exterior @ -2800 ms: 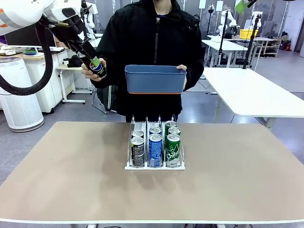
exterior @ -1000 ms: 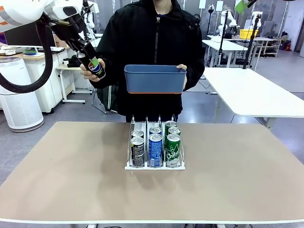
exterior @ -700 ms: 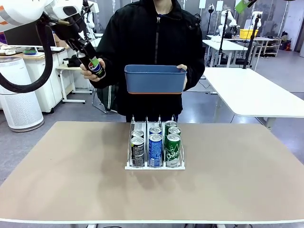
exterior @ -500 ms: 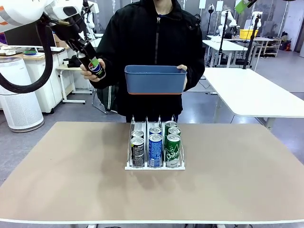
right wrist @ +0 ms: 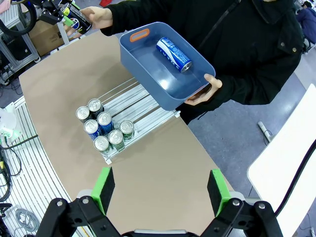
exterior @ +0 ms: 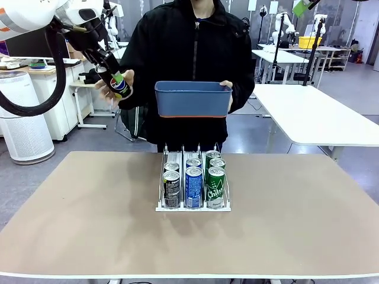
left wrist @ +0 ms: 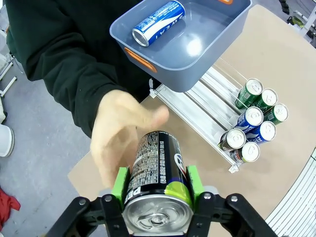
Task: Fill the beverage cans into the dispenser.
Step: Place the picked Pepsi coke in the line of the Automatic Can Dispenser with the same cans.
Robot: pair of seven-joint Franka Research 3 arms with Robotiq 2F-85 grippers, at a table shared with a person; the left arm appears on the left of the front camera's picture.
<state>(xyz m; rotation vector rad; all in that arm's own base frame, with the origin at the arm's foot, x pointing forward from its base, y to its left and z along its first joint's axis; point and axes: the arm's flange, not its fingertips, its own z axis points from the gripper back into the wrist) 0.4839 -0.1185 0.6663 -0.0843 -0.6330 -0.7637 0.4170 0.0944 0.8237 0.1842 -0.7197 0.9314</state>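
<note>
Left gripper (exterior: 116,78) pinching a black can (exterior: 122,87); right gripper (right wrist: 160,191) spread wide, holding nothing.
Front view: the left gripper is raised at ten o'clock with the tilted black can between its pads. The person's hand (exterior: 128,76) is open just behind it; contact cannot be told. The rack (exterior: 160,207) stands mid-table with seven cans (exterior: 193,179), two or three to a lane. The blue bin (exterior: 192,100) is held above the rack's twelve o'clock end. Left wrist view: green pads press both sides of the black can, silver top toward the camera, rack at three o'clock. Right wrist view: the pads are far apart above the table (right wrist: 163,158). A blue-and-white can (right wrist: 174,54) lies in the bin at twelve o'clock, and the person's other hand (right wrist: 203,90) grips the bin's edge.
</note>
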